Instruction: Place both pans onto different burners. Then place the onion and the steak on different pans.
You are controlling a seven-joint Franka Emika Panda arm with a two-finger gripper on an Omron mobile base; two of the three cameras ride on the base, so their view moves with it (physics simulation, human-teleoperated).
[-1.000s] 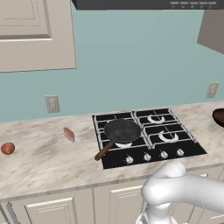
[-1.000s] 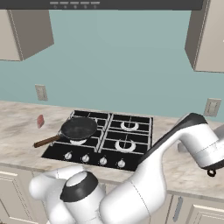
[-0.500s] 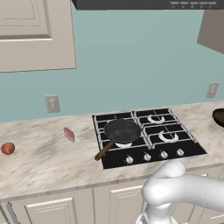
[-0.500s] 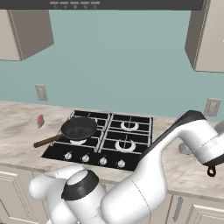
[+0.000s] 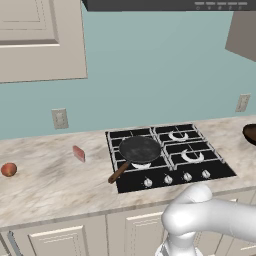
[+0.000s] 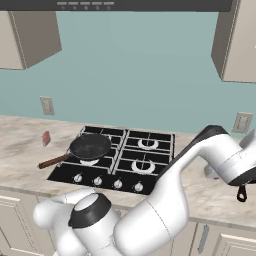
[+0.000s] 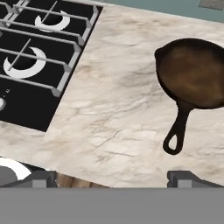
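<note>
So the reddish-brown pan [image 7: 192, 72] is sitting flat on the marble worktop [image 7: 118, 109], off to the side of the cooktop [image 7: 35, 48] and not touching it. In the hand view its short handle, with the loop at the end, points down toward the bottom edge, leaning a bit left, so the pan's long axis runs roughly top to bottom there. The left base view catches just its edge at the far right of the worktop.

The gripper [image 7: 111, 177] hangs over bare worktop, and the pan lies up and to the right of it. The handle loop is closest to the right-hand fingertip [image 7: 183, 177], near but clearly apart. The jaws are spread wide with nothing between them, touching nothing.

The black pan [image 5: 139, 149] is already on the front left burner, with its brown wooden handle sticking out toward the front left over the cooktop's edge. The steak [image 5: 78, 153] lies on the worktop left of the cooktop, and the onion [image 5: 8, 169] is further left, well apart from everything.
</note>
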